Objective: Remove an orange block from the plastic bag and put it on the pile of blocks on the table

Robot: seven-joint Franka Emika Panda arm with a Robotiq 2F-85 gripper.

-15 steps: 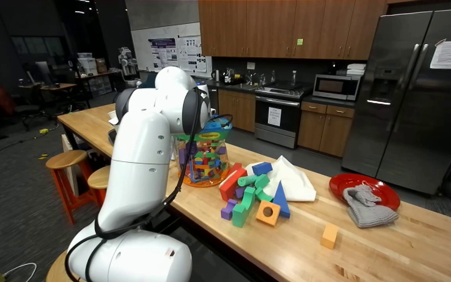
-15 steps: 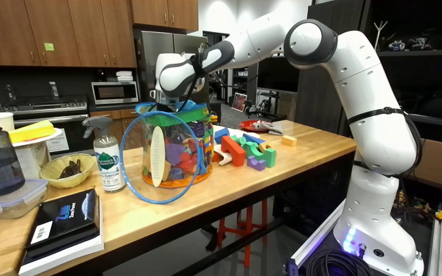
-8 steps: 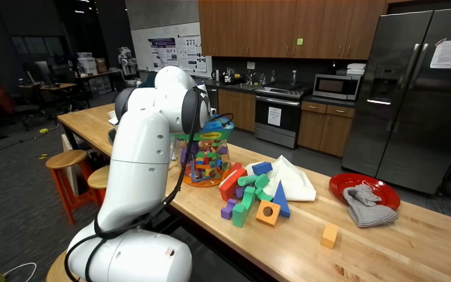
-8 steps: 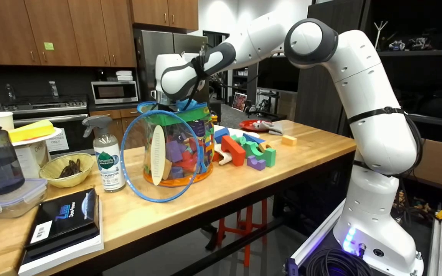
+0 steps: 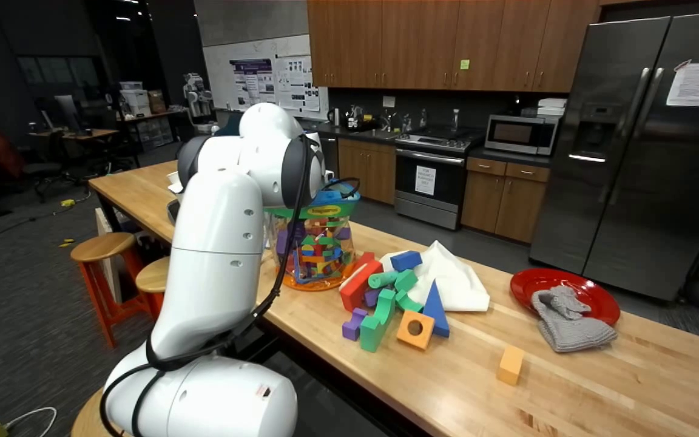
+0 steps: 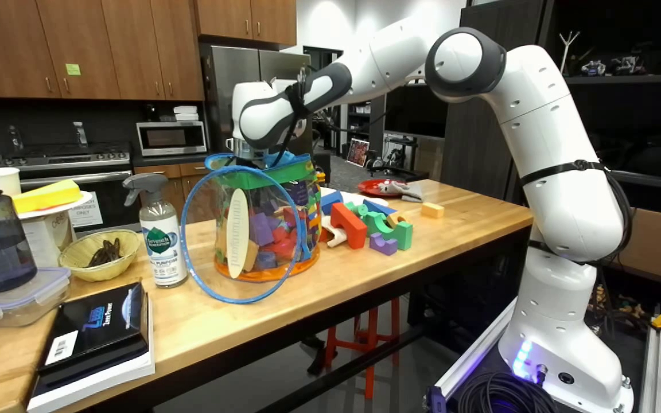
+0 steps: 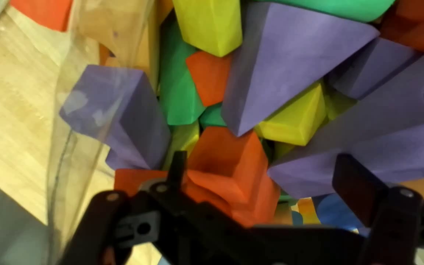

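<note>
Gripper (image 7: 261,171), black, two-fingered: fingers spread wide, holding nothing, inside the clear plastic bag (image 5: 327,210). Red block (image 7: 226,147): below the finger gap. Light-orange block (image 6: 251,256): low behind the bag's wall. In an exterior view, multicoloured pile of chunky blocks (image 5: 384,308): on the wooden table (image 5: 434,376), four o'clock from the bag, just beside it; orange rectangular block (image 5: 510,365): four o'clock from the pile, apart.

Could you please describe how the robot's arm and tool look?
The glossy white, rounded robot arm has dark grey joint rings, a black cable and black straps. The black two-fingered tool has round screw heads and a small grey plate.
</note>
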